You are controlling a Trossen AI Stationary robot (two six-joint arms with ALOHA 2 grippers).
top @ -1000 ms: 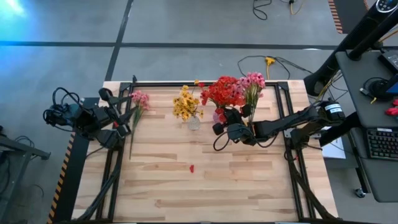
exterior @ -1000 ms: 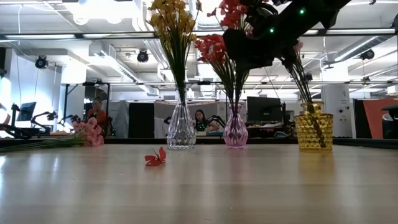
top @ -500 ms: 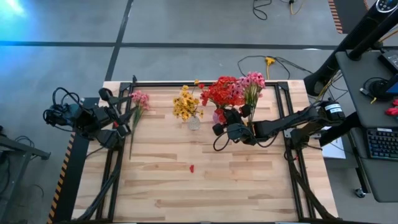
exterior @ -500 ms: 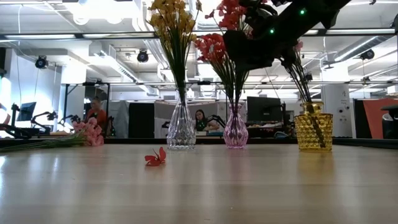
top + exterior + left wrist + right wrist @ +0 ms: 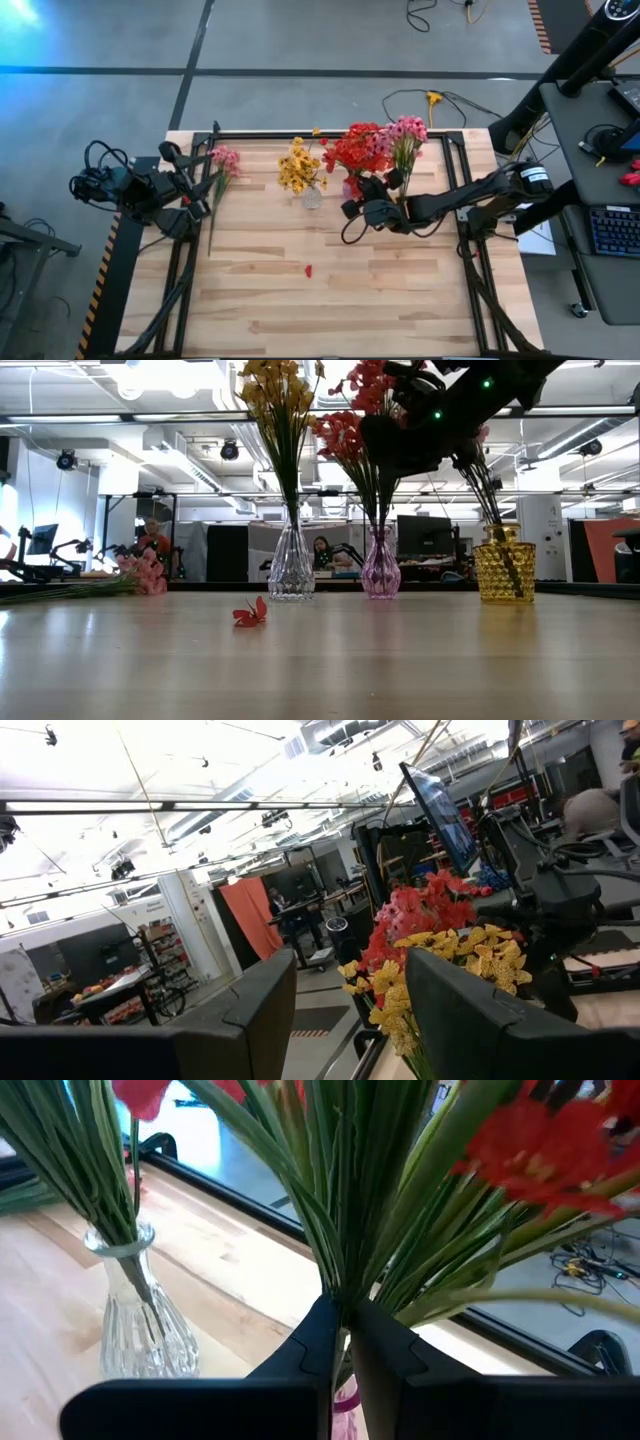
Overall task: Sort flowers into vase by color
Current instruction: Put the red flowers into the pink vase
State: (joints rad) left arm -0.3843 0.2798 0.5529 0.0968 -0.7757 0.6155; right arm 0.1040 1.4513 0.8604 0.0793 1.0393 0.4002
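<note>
Evidently the right claw (image 5: pixel 352 197) is at the red bunch (image 5: pixel 358 147) near the top centre of the high view, its fingers pinched shut on the red stems (image 5: pixel 345 1230) just above the pink vase (image 5: pixel 380 571). That grip looks meant to steer or seat the stems in the vase mouth, which suits a sort by colour: red in the pink vase, yellow flowers (image 5: pixel 298 166) in the clear vase (image 5: pixel 291 567) to its left, pink flowers (image 5: pixel 406 130) in the gold vase (image 5: pixel 503 569) to its right.

One pink sprig (image 5: pixel 224 160) lies on the tabletop (image 5: pixel 330 290) at the upper left of the high view, just beside the left claw (image 5: pixel 196 176). That claw hangs there with its fingers apart and nothing between them, probably because this sprig is the one left to sort. A loose red blossom (image 5: pixel 308 270) lies alone at the middle of the tabletop, well apart from both arms.

Against the earlier frames, little has changed. The right claw has dipped a touch. The left arm, the sprig, the vases and the fallen blossom sit as before.
</note>
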